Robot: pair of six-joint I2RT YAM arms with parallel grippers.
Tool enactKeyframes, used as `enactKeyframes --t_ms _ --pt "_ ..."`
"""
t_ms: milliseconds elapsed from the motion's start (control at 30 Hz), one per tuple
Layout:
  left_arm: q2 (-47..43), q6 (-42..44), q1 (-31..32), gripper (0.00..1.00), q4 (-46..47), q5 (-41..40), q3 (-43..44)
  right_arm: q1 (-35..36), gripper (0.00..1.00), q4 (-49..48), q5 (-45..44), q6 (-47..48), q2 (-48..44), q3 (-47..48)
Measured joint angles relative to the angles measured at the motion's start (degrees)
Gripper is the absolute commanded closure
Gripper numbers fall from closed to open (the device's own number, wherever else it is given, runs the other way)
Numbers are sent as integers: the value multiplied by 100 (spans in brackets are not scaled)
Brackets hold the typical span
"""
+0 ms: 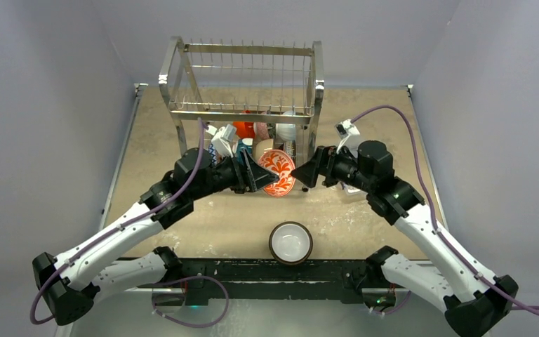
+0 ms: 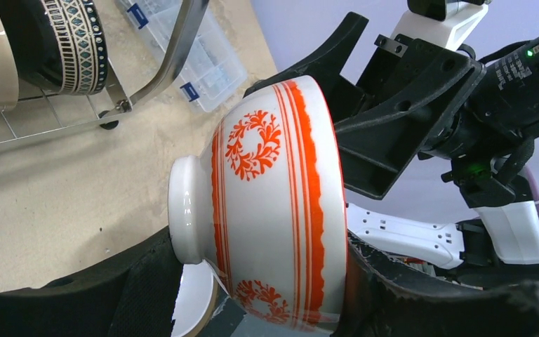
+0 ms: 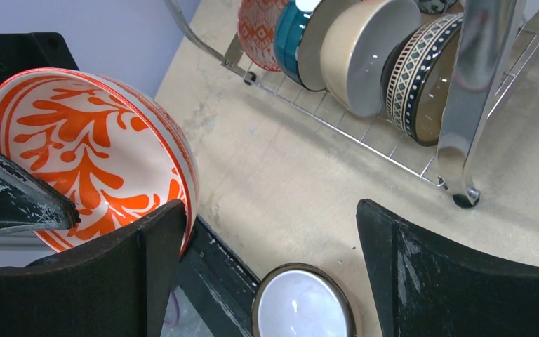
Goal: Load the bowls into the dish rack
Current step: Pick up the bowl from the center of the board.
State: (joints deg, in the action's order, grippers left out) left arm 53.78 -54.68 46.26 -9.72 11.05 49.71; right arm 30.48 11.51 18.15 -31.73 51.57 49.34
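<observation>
Tan tabletop (image 1: 203, 225): left gripper (image 1: 261, 175) clamped floral bowl (image 1: 278, 172) on edge, rack (image 1: 245, 109) just beyond at 12 o'clock, right gripper (image 1: 303, 177) stood open at bowl's 3 o'clock; probably best fed in upright, slowly.

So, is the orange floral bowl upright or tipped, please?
Tipped on its side: the floral bowl sits foot sideways between the left fingers.

Right claw (image 3: 270, 208) spread wide — one finger (image 3: 147, 270) perhaps touching the floral bowl (image 3: 88, 151).
</observation>
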Motion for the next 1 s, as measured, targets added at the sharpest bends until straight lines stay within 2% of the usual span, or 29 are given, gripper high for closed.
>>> enactKeyframes --t_ms 300,367,500,1000 --pt "343 55 -13 100 -518 11 739 31 8 -74 -297 -243 -188 37" --pt "444 111 -17 100 -601 13 896 31 5 -92 -372 -297 -234 37" --pt "553 179 -15 100 -625 22 1113 24 4 -114 -417 -319 -417 37" --pt "691 175 -11 100 -590 -120 1156 20 3 -184 -214 -229 -699 35"
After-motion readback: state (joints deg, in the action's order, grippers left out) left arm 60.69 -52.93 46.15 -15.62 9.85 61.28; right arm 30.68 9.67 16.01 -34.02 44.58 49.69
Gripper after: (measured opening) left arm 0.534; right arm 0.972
